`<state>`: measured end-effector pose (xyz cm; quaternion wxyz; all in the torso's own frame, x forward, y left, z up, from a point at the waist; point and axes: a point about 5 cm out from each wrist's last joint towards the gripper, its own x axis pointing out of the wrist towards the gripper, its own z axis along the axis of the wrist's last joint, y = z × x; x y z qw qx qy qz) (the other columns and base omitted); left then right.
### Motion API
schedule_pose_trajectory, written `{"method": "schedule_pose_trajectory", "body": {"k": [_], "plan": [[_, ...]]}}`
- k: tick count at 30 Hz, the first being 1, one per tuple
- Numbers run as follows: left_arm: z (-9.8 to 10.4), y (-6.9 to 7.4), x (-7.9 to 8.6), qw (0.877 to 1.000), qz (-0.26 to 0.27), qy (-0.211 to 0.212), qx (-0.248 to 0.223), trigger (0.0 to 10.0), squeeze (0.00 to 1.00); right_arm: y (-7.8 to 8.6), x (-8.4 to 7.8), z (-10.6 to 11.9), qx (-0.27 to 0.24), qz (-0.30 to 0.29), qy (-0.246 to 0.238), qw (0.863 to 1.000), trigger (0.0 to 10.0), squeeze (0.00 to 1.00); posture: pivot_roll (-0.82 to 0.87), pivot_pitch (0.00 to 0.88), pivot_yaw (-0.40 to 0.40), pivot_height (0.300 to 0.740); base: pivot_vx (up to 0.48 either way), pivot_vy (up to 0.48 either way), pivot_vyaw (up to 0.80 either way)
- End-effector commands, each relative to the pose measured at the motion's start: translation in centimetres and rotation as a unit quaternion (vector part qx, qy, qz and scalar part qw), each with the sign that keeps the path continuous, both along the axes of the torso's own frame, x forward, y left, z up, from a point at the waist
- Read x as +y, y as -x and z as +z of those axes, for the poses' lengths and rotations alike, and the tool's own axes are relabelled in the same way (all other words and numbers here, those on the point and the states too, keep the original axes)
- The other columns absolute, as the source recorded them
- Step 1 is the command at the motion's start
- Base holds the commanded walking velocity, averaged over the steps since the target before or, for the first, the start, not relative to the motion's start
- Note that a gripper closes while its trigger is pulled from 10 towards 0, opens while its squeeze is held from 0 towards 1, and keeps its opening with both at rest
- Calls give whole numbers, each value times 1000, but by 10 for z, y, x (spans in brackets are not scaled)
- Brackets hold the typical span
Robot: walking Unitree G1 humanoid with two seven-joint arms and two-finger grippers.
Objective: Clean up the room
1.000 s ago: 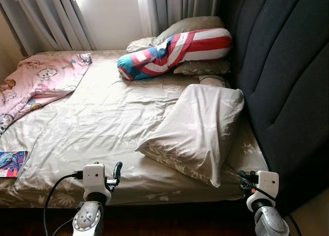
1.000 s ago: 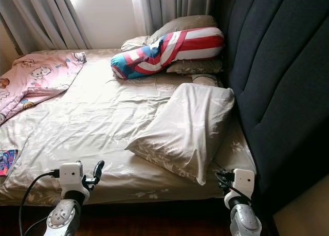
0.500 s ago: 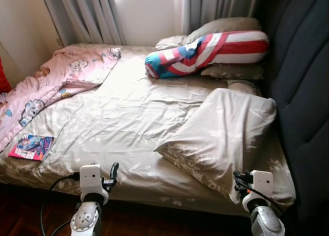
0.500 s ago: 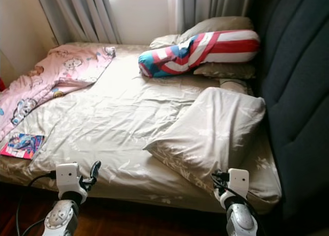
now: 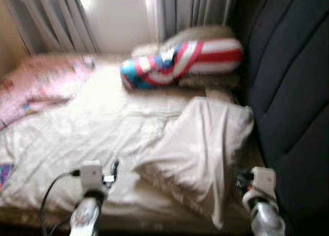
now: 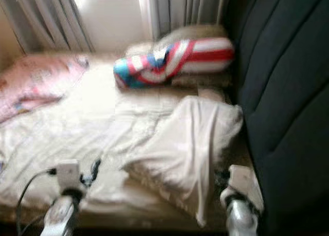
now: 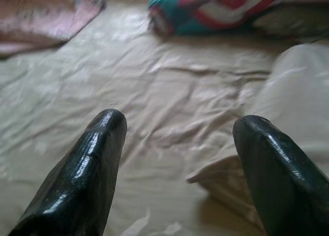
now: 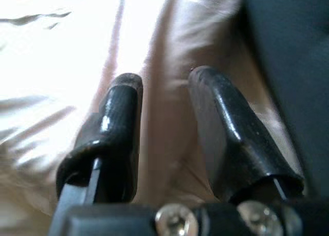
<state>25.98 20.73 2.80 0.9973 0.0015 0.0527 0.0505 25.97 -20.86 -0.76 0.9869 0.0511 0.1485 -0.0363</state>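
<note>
The head views are blurred. A bed with a beige sheet (image 5: pixel 77 128) lies in front of me. A beige pillow (image 5: pixel 200 143) lies askew at its near right, beside the dark headboard (image 5: pixel 288 82). A red, white and blue striped bolster (image 5: pixel 180 56) rests on more pillows at the far end. A pink blanket (image 5: pixel 41 84) is bunched at the far left. My left gripper (image 7: pixel 180 128) is open and empty, low over the bed's near edge. My right gripper (image 8: pixel 164 79) is open, with nothing between its fingers, pointing at the pillow's near corner.
Grey curtains (image 5: pixel 46 20) and a bright window stand behind the bed. The dark padded headboard runs along the whole right side. A small coloured patch (image 5: pixel 3 174) shows at the bed's near left edge, too blurred to name.
The whole view has swung back to the right and turned blurry, so the camera is moving. The bed looks slightly closer. Both arms keep their low place in front.
</note>
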Motion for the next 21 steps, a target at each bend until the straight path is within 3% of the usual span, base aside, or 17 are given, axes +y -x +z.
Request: {"method": "schedule_pose_trajectory", "body": {"k": [1,9,16,21], "plan": [[1,-1,-1,1000,-1,6,-2,10000,0,4,0,-4,12,7,1,1000,10000,0,-81,0,16,740,0,0,0],[1,1,2,1000,0,8,0,10000,0,1,10,-5,17,15,-4,1000,10000,0,-62,0,18,740,0,0,0],[4,-1,4,1000,4,5,-3,10000,0,-3,12,-3,18,9,-7,1000,10000,0,-54,0,21,740,0,383,0],[6,-2,6,1000,-1,0,-4,10000,0,-3,11,-6,35,-12,-10,999,10000,0,-53,0,37,740,0,0,0]]}}
